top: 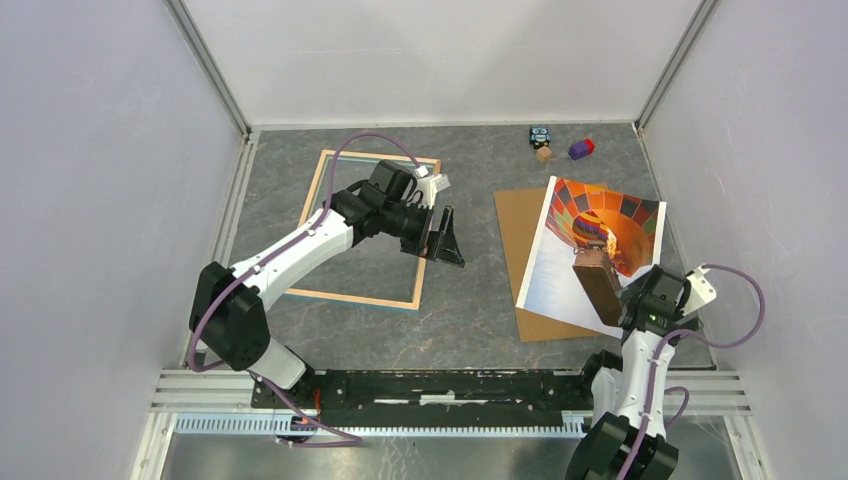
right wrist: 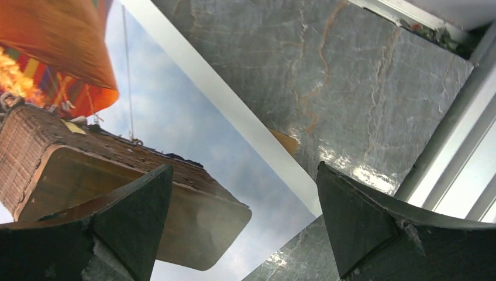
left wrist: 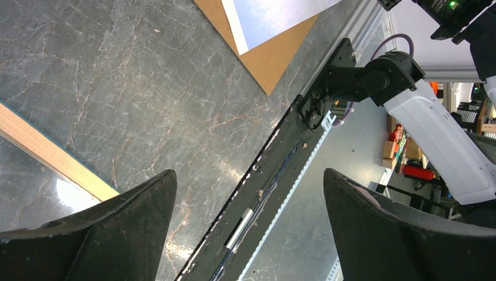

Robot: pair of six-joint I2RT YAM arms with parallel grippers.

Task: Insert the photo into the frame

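Note:
The frame (top: 350, 296) lies flat at the left-centre, pale wood side up, with a blue edge along its near side. My left gripper (top: 450, 240) is open and empty over the frame's right border; in the left wrist view (left wrist: 248, 222) the wooden border (left wrist: 52, 158) is by the left finger. The photo (top: 590, 250), a hot-air balloon print, lies on the brown hardboard sheet (top: 518, 230) at the right. My right gripper (right wrist: 245, 222) is open and empty above the photo's (right wrist: 175, 129) near right corner, not touching it.
Small toys sit at the back: a dark blue one (top: 541, 134), a wooden piece (top: 544, 154) and a purple-red block (top: 581, 149). The black base rail (top: 450, 385) runs along the near edge. Walls close in the table on three sides.

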